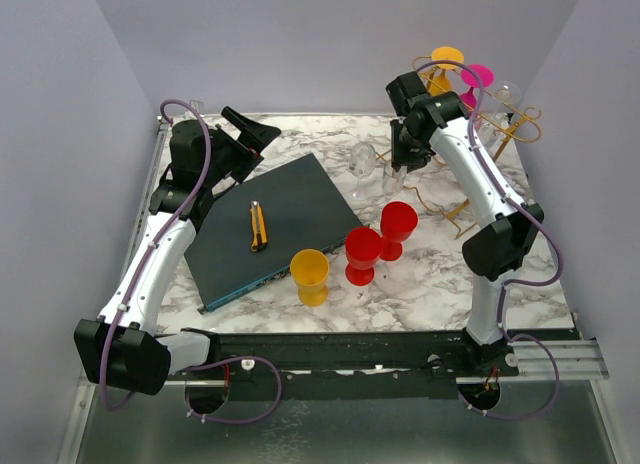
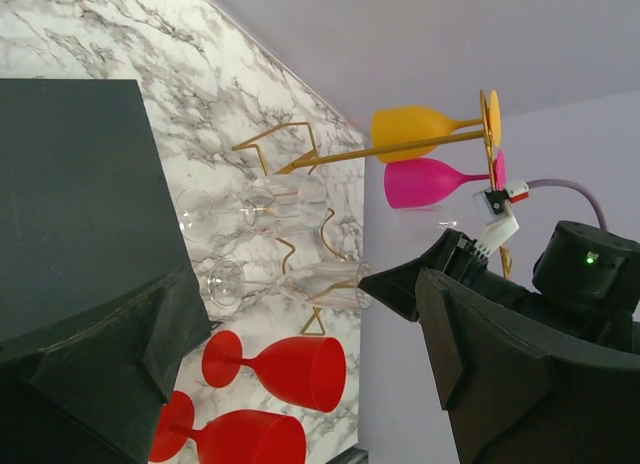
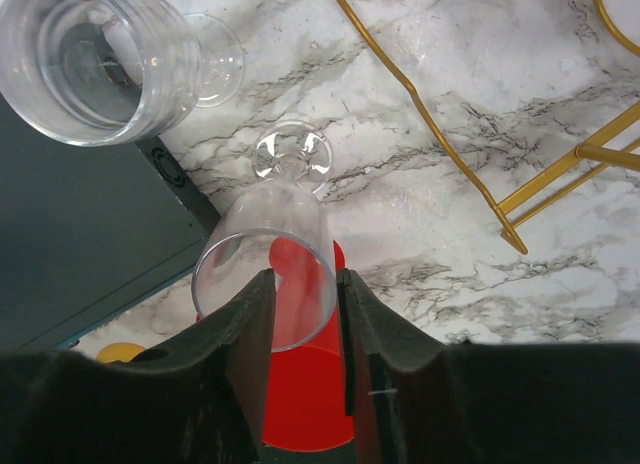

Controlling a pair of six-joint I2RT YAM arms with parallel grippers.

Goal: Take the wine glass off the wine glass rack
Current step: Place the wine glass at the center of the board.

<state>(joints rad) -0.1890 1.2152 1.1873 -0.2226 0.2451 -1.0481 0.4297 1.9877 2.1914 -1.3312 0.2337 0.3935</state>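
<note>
The gold wire rack (image 1: 500, 134) stands at the back right, with an orange glass (image 1: 447, 59) and a pink glass (image 1: 476, 76) hanging on it upside down. It also shows in the left wrist view (image 2: 300, 159) and the right wrist view (image 3: 440, 134). A clear wine glass (image 3: 270, 254) is upright off the rack, foot down by the marble. My right gripper (image 3: 300, 276) sits at its rim, fingers parted, one over the mouth and one just outside the wall. I cannot tell if it touches. My left gripper (image 1: 262, 134) is open and empty at the back left.
A second clear glass (image 1: 362, 159) stands beside the first. Two red glasses (image 1: 398, 224) (image 1: 362, 249) and an orange one (image 1: 310, 274) stand mid-table. A dark board (image 1: 290, 199) carries a utility knife (image 1: 258, 226). Walls enclose the table.
</note>
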